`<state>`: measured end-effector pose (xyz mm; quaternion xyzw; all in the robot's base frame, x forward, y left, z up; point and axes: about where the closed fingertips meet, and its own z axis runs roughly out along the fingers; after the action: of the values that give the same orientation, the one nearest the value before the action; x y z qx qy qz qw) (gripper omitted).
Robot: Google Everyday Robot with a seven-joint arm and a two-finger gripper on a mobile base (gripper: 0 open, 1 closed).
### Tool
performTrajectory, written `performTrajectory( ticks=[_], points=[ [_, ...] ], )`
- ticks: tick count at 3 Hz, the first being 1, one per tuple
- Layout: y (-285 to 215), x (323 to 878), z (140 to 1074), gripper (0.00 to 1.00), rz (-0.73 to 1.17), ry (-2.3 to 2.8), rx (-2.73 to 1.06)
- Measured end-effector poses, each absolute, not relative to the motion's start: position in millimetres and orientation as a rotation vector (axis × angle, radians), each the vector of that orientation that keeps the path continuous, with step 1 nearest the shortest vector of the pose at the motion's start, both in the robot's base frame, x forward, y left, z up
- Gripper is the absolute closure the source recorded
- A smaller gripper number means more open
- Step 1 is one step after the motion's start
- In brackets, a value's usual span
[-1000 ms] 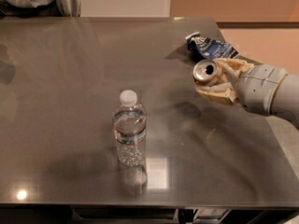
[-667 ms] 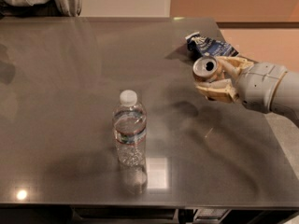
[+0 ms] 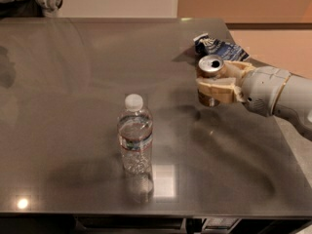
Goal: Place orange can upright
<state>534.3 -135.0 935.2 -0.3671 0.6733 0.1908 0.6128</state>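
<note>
Plainly, your gripper (image 3: 218,80) hovered over the desk's (image 3: 73,82) right side, fingers (image 3: 217,88) clasping the can (image 3: 211,65); you needed to lower it level.

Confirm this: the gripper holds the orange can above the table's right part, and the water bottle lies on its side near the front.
One error. In the camera view the water bottle stands upright, cap on top, near the front. The rest holds: the gripper holds the orange can above the table's right part.
</note>
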Motion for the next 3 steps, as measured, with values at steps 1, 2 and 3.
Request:
performTrajectory(
  ticks=[1,2,3],
  points=[
    [-135.9,538.9,924.4,1.00,0.504,1.608,-0.758],
    [-138.3,541.8,915.2,1.00,0.547,1.640,-0.693],
    [-140.6,544.3,907.3,0.82,0.570,1.667,-0.634]
  ],
)
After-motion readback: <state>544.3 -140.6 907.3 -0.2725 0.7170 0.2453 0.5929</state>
